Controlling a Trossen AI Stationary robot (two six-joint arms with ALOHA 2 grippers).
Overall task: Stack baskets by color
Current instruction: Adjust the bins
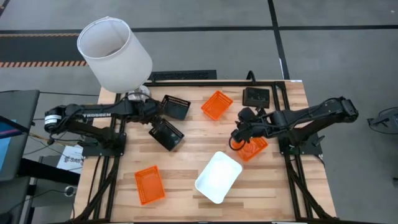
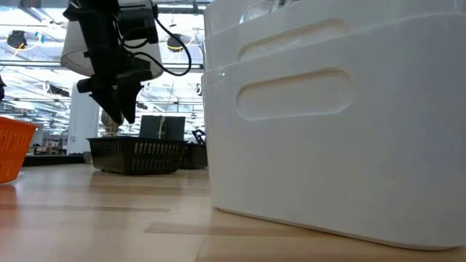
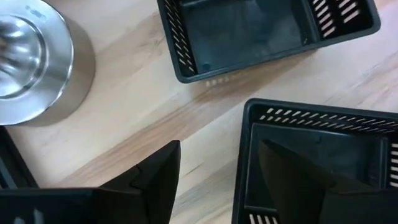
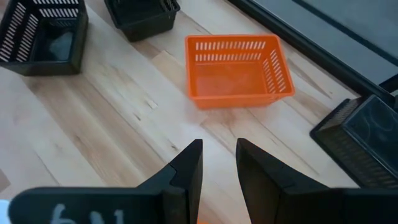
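My left gripper [image 1: 155,119] [image 3: 219,147] hangs open just above a black basket [image 1: 166,135] [image 3: 323,124]. One finger stands over the basket's inside and the other outside its wall; the low view shows the fingertips [image 2: 120,109] clear of the rim. A second black basket [image 1: 176,106] [image 3: 249,31] lies just beyond, and a third [image 1: 255,96] at the far right. My right gripper [image 1: 237,133] [image 4: 219,155] is open above the table, with an orange basket [image 1: 253,148] on the table under its wrist. Other orange baskets lie at the far middle [image 1: 217,104] [image 4: 233,68] and the near left [image 1: 150,185].
Stacked white baskets [image 1: 217,176] [image 2: 342,124] stand near the front edge, filling the low view's right. A white lampshade [image 1: 115,53] overhangs the far left corner above its metal base [image 3: 25,56]. Bare wood lies between the baskets.
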